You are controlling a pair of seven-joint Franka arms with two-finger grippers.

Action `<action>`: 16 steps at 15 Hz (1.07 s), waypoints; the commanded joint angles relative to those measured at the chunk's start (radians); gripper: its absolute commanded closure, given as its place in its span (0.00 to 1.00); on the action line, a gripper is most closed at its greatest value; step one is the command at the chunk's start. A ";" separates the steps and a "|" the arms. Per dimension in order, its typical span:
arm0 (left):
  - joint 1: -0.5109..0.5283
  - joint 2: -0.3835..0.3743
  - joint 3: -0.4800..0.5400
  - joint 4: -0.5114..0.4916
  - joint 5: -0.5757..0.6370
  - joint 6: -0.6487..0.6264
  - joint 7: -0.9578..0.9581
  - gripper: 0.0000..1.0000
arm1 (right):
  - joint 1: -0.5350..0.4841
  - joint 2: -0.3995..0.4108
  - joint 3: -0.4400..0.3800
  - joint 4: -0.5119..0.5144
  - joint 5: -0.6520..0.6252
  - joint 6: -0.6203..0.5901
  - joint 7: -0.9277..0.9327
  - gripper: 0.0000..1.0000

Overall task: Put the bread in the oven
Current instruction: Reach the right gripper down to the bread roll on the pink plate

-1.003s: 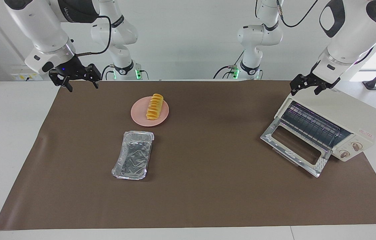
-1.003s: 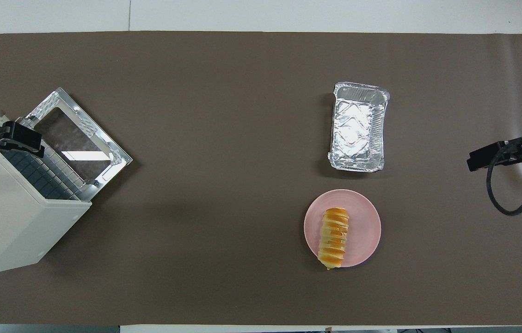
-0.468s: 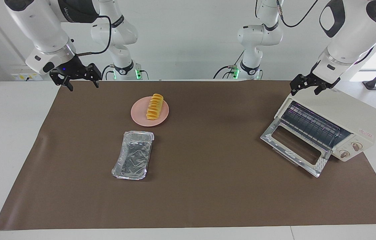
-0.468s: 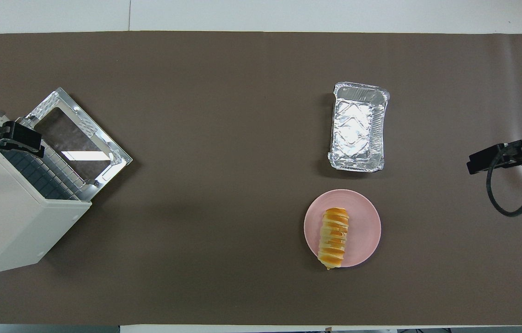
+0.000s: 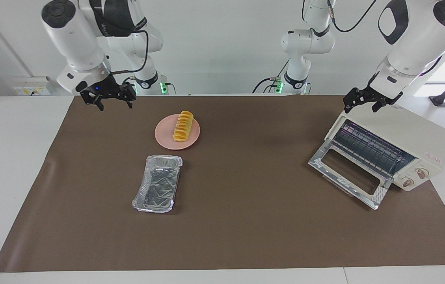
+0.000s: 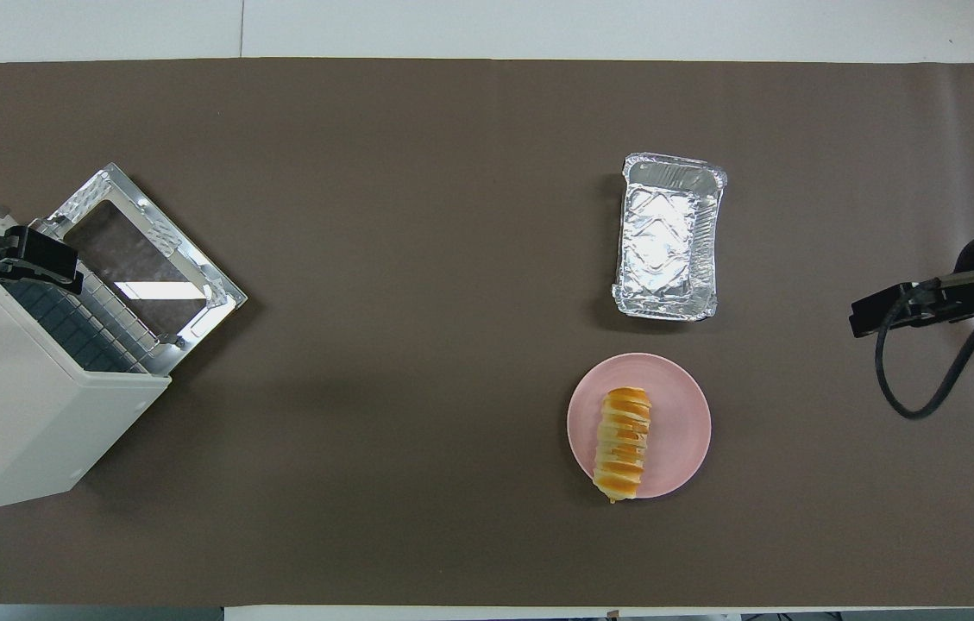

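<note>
The bread (image 5: 183,126) (image 6: 622,442), a ridged yellow-orange loaf, lies on a round pink plate (image 5: 165,138) (image 6: 687,414) toward the right arm's end of the table. The cream-white oven (image 5: 407,136) (image 6: 12,423) stands at the left arm's end with its glass door (image 5: 346,173) (image 6: 146,259) dropped open and the wire rack showing. My right gripper (image 5: 114,105) (image 6: 883,310) hangs open and empty over the brown mat's edge, beside the plate and apart from it. Above the oven's top hovers my left gripper (image 5: 361,107) (image 6: 21,263), open and holding nothing.
A crinkled silver foil tray (image 5: 158,183) (image 6: 669,237) sits empty, just farther from the robots than the plate. The brown mat (image 5: 246,221) covers most of the white table. A black cable loops from the right gripper.
My right arm has swung in from the table's end toward the plate, its gripper still open. The left arm, the bread and the oven have not moved.
</note>
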 commanded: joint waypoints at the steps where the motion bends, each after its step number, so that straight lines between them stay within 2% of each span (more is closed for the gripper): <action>1: 0.009 -0.029 -0.004 -0.028 0.006 0.003 0.014 0.00 | 0.096 -0.058 0.004 -0.129 0.001 0.079 0.170 0.00; 3: 0.009 -0.028 -0.003 -0.028 0.006 0.003 0.014 0.00 | 0.144 -0.041 0.005 -0.192 0.014 0.141 0.250 0.00; 7: 0.009 -0.028 -0.003 -0.028 0.006 0.003 0.014 0.00 | 0.244 -0.024 0.007 -0.342 0.026 0.359 0.394 0.00; 10: 0.009 -0.028 -0.003 -0.028 0.006 0.003 0.014 0.00 | 0.302 0.014 0.007 -0.408 0.026 0.468 0.448 0.00; 12: 0.009 -0.028 -0.003 -0.028 0.006 0.003 0.014 0.00 | 0.313 0.033 0.007 -0.459 0.026 0.556 0.456 0.00; 16: 0.009 -0.028 -0.003 -0.028 0.006 0.003 0.014 0.00 | 0.313 0.062 0.007 -0.519 0.027 0.640 0.445 0.00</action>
